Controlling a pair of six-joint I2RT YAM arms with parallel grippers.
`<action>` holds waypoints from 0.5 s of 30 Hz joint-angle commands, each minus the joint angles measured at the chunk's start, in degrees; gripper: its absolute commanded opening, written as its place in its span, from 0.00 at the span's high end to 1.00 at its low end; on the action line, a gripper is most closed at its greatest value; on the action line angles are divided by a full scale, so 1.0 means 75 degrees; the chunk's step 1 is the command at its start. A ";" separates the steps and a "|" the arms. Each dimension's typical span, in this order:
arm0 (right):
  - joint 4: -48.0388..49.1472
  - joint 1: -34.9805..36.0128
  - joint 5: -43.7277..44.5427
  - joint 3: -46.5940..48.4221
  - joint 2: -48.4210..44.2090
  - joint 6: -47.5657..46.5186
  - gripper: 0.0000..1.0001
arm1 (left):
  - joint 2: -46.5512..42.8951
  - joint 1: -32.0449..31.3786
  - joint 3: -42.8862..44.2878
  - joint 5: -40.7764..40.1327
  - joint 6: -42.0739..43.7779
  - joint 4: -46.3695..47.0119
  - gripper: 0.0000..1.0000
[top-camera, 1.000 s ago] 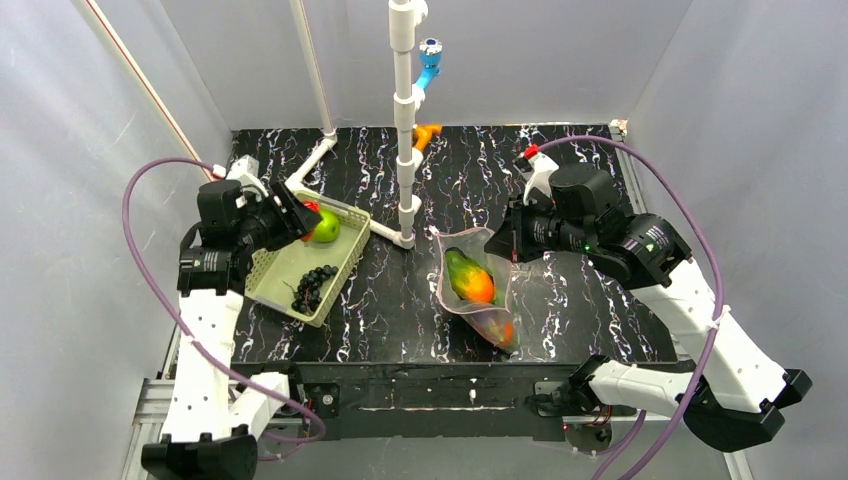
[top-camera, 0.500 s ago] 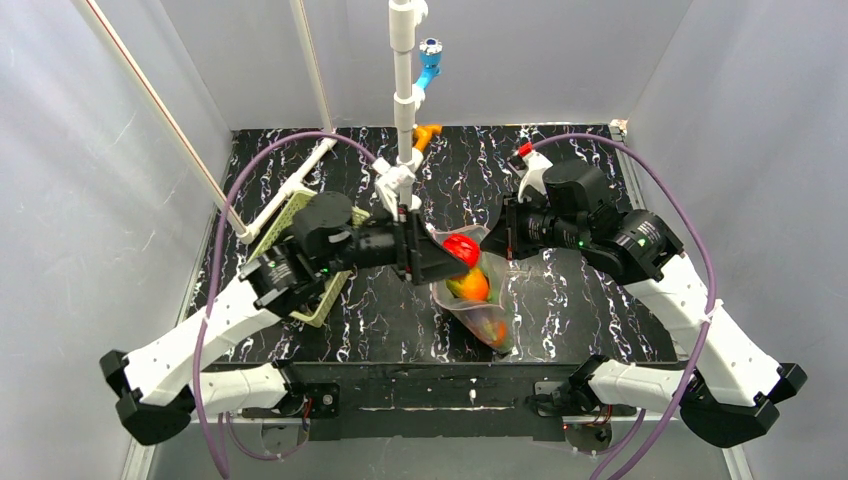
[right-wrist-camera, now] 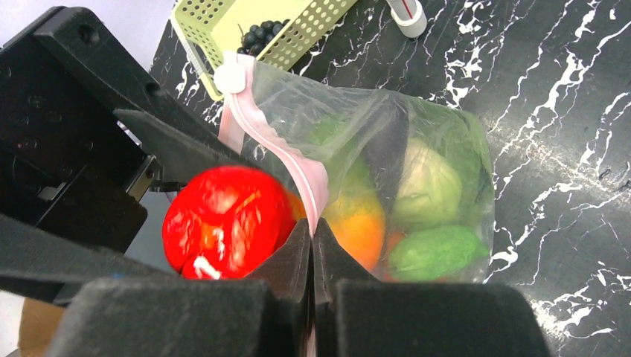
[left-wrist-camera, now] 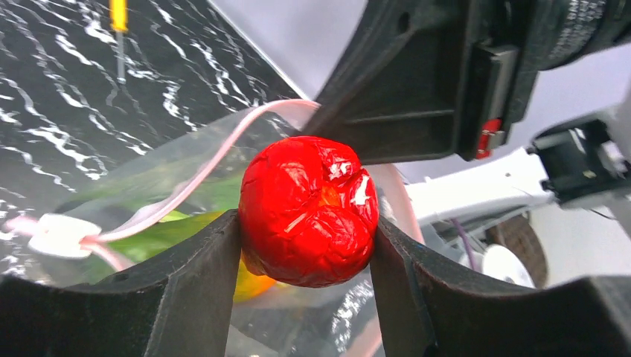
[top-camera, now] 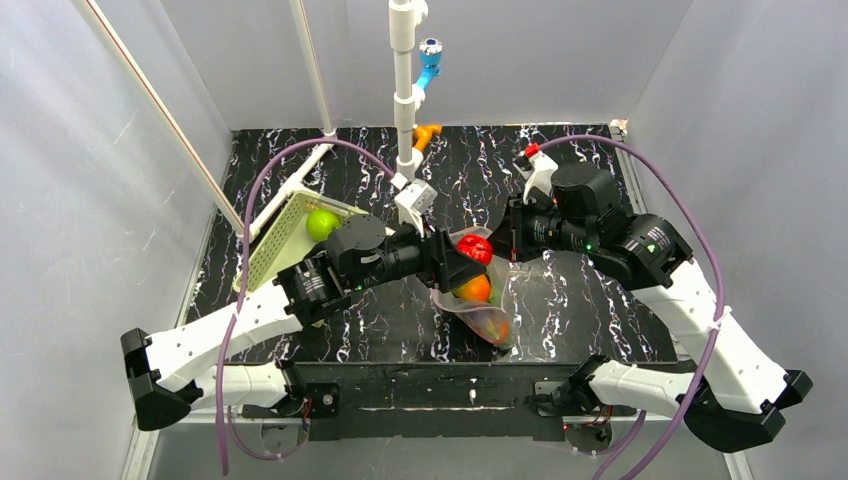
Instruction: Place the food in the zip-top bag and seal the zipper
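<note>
Top view first: the left gripper (top-camera: 472, 252) is clamped on a red toy fruit (top-camera: 476, 246) and hangs right over the mouth of the zip-top bag (top-camera: 484, 318). The bag hangs from the right gripper with an orange piece (top-camera: 474, 288) already inside. The right gripper (top-camera: 506, 250) has the bag's rim pinched and lifted, I'd guess so the mouth stays propped open for the drop. The green basket (top-camera: 270, 240) sits off to the left, looking tipped up on one side, with a green round fruit (top-camera: 321, 223) in it.

Left wrist view: the red fruit is squeezed snugly between both fingers. The pink zipper (left-wrist-camera: 201, 175) curves just behind and below it, so the fruit is at the opening but not yet inside.

Right wrist view: the fingers are shut tight on the pink strip, holding one lip up. Through the plastic you can see green pieces (right-wrist-camera: 435, 249) beside the orange one. Dark grapes (right-wrist-camera: 262, 34) are in the basket, so there's more food to fetch.

Versus earlier: a second ago the left arm was over at the basket. Half a second ago it had swung across with the red fruit, and now it's a touch further over the mouth. The right arm hasn't budged.
</note>
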 commanded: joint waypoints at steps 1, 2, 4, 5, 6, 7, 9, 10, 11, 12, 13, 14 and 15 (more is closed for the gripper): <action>0.0852 -0.0034 -0.0784 0.0306 -0.0194 0.0311 0.99 | -0.0069 -0.0075 0.0163 -0.1556 0.0716 -0.0217 0.78; 0.0883 -0.0061 -0.0898 0.0304 -0.0157 0.0343 0.99 | -0.0033 -0.0120 0.0305 -0.1752 0.0837 -0.0512 0.77; 0.0890 -0.0166 -0.1107 0.0331 -0.0078 0.0374 0.99 | 0.0031 -0.0228 0.0565 -0.2152 0.1125 -0.1042 0.73; 0.0886 -0.0228 -0.1245 0.0358 -0.0038 0.0379 0.99 | 0.0063 -0.0269 0.0687 -0.2337 0.1268 -0.1331 0.71; 0.0863 -0.0342 -0.1436 0.0401 0.0000 0.0383 0.99 | 0.0101 -0.0298 0.0851 -0.2494 0.1404 -0.1579 0.67; 0.0824 -0.0458 -0.1615 0.0471 0.0062 0.0396 0.99 | 0.0151 -0.0313 0.0987 -0.2630 0.1539 -0.1828 0.64; 0.0692 -0.0702 -0.1967 0.0655 0.0168 0.0408 0.99 | 0.0256 -0.0322 0.1255 -0.2812 0.1728 -0.2270 0.56; 0.0641 -0.0802 -0.2100 0.0725 0.0189 0.0388 0.99 | 0.0341 -0.0328 0.1426 -0.2815 0.1792 -0.2463 0.52; 0.0643 -0.0879 -0.2203 0.0748 0.0187 0.0349 0.99 | 0.0441 -0.0330 0.1610 -0.2753 0.1856 -0.2650 0.49; 0.0664 -0.0947 -0.2278 0.0737 0.0176 0.0301 0.99 | 0.0538 -0.0330 0.1769 -0.2660 0.1888 -0.2843 0.45; 0.0670 -0.1017 -0.2352 0.0716 0.0185 0.0252 0.99 | 0.0625 -0.0330 0.1922 -0.2586 0.1860 -0.3049 0.40; 0.0626 -0.1102 -0.2457 0.0739 0.0237 0.0211 0.99 | 0.0702 -0.0330 0.2054 -0.2538 0.1796 -0.3258 0.35; 0.0543 -0.1192 -0.2594 0.0805 0.0310 0.0168 0.99 | 0.0754 -0.0330 0.2140 -0.2499 0.1718 -0.3410 0.32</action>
